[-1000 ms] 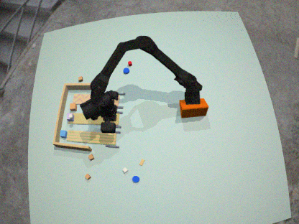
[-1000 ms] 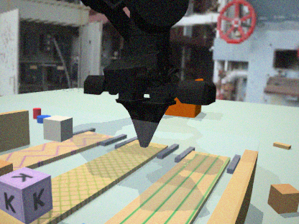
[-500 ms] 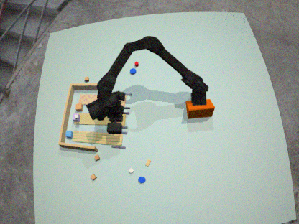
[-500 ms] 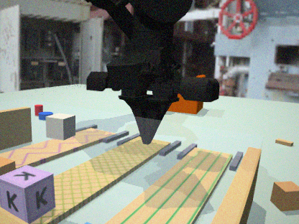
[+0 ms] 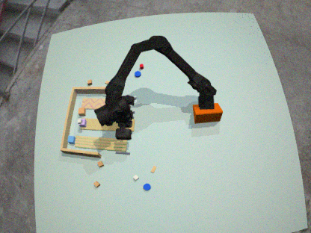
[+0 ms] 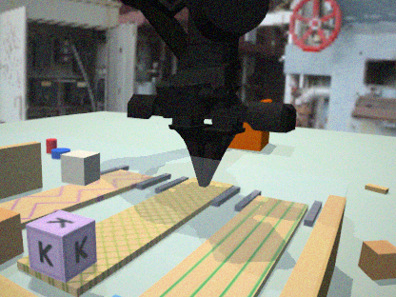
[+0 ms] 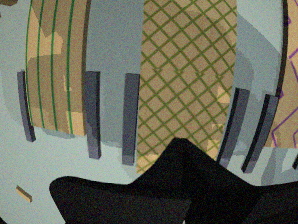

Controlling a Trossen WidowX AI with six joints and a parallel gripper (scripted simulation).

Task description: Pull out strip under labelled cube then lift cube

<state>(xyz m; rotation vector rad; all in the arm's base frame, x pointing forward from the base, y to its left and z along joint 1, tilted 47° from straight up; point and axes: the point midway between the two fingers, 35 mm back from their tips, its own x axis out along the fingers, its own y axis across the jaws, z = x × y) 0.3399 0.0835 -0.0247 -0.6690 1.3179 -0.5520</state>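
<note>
The purple cube marked K [image 5: 83,122] [image 6: 62,245] rests on one end of the cross-hatched strip [image 5: 90,125] [image 6: 143,224] [image 7: 185,60]. My gripper [image 6: 204,185] [image 7: 178,144] is shut and empty. It points down at the strip's other end, far from the cube; whether the tips touch the strip I cannot tell. The green-lined strip [image 5: 101,143] [image 6: 238,247] [image 7: 55,100] and the zigzag strip [image 5: 91,103] [image 6: 90,195] lie on either side. In the top view the arm hides the fingertips.
Dark guide rails [image 6: 226,195] [image 7: 131,120] flank the strips. A wooden border [image 5: 68,123] [image 6: 316,247] surrounds them on three sides. A blue cube [image 5: 71,139] and an orange cube [image 5: 81,111] stand inside it. A grey cube [image 6: 80,168] shows by the zigzag strip. Small blocks and blue discs lie outside.
</note>
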